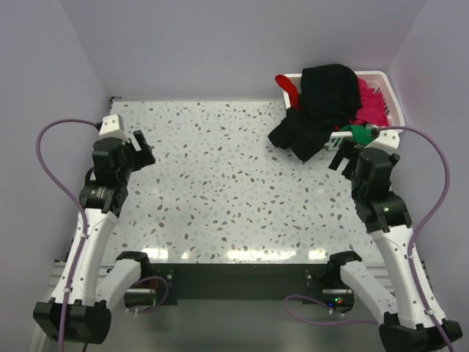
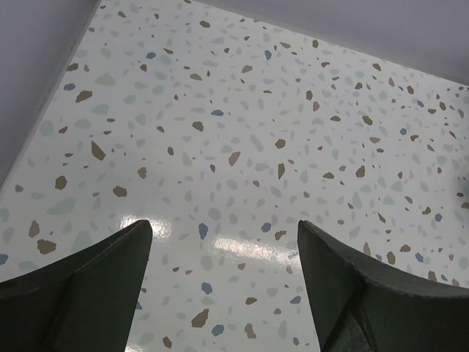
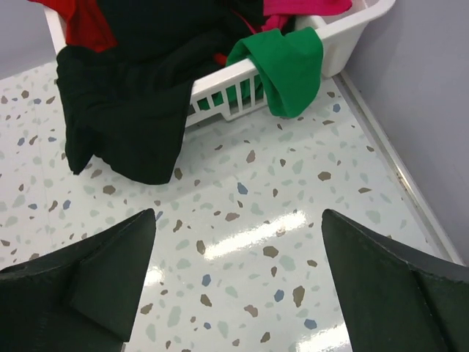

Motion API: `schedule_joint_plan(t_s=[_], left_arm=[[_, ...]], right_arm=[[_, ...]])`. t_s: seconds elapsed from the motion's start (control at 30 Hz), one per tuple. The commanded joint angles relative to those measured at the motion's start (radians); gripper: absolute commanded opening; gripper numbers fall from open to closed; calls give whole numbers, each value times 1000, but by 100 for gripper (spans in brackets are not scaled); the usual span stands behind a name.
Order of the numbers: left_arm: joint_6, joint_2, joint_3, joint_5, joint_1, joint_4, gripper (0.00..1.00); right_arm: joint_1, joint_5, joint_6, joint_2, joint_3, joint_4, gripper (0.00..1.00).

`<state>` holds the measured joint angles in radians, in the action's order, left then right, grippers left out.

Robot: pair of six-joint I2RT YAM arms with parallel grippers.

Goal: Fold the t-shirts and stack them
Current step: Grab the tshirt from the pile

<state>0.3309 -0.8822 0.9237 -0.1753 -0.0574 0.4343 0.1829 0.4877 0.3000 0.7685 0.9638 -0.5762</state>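
Black shirt [image 1: 316, 103] drapes over the basket [image 1: 386, 82] rim, just far-left of the right gripper [image 1: 344, 155], spread and empty; left gripper [image 1: 144, 147], likewise spread and empty, well apart.

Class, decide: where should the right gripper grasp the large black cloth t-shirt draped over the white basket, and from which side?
Probably the lobe of the large black cloth t-shirt hanging outside the white slatted plastic basket, approached from the speckled table side by the open right gripper: it droops free.

A white slatted basket [image 1: 370, 74] sits at the far right corner of the speckled terrazzo table [image 1: 212, 176]; its near side is slatted [image 3: 220, 89]. Pale lilac walls [image 1: 220, 44] enclose the tabletop
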Motion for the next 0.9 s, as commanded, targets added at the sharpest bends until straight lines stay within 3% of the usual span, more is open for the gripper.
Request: schedule_joint_plan(t_s=[0.0, 0.27, 0.53, 0.87], left_arm=[[2, 14, 20, -15, -2, 1, 86], [-7, 22, 33, -9, -2, 46, 86], [-9, 52, 35, -10, -2, 78, 86], [-10, 65, 44, 71, -2, 107, 86]], right_arm=[[-2, -9, -8, 44, 102, 6, 99], [0, -78, -107, 297, 384, -4, 99], [-11, -191, -139, 713, 651, 7, 99], [-33, -173, -136, 1104, 918, 52, 99]])
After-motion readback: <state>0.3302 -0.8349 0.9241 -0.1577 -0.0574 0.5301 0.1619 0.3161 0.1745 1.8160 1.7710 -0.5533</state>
